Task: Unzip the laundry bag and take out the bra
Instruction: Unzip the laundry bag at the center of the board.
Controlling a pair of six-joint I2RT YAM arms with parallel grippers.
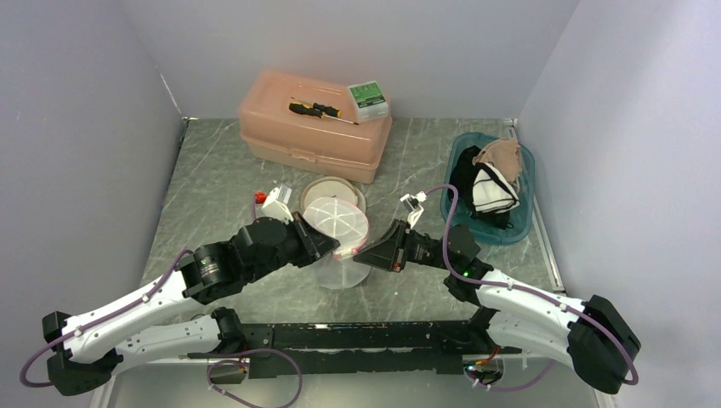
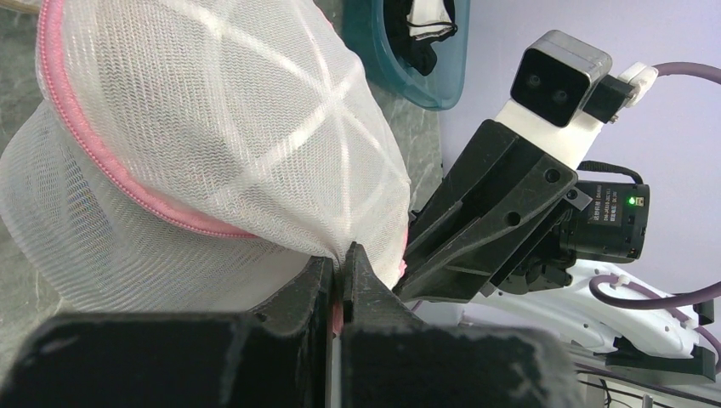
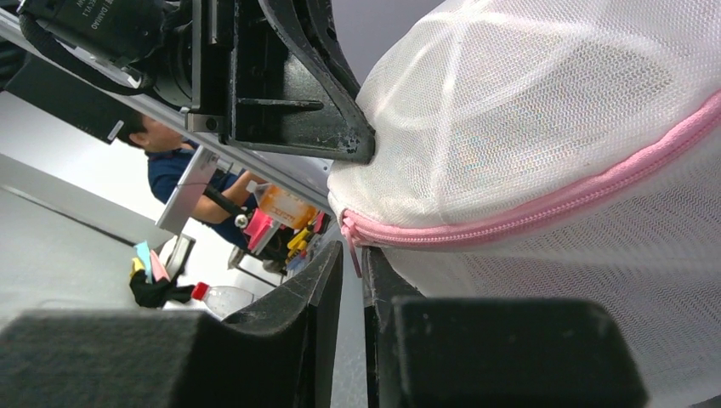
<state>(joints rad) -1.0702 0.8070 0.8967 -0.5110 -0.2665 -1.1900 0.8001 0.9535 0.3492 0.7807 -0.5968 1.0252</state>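
Pinching the laundry bag (image 2: 212, 127), left jaws meet; green box (image 1: 368, 98) label illegible.

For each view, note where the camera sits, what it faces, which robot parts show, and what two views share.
Top external: above and behind the bases, looking down on the table; both arms show, left gripper and right gripper meeting at the laundry bag.
Left wrist: on the left arm, facing the bag and right gripper; own fingers pinch mesh.
Right wrist: on the right arm, facing the pink zipper; own fingers flank its end.
Shared: both wrist views show the bag.
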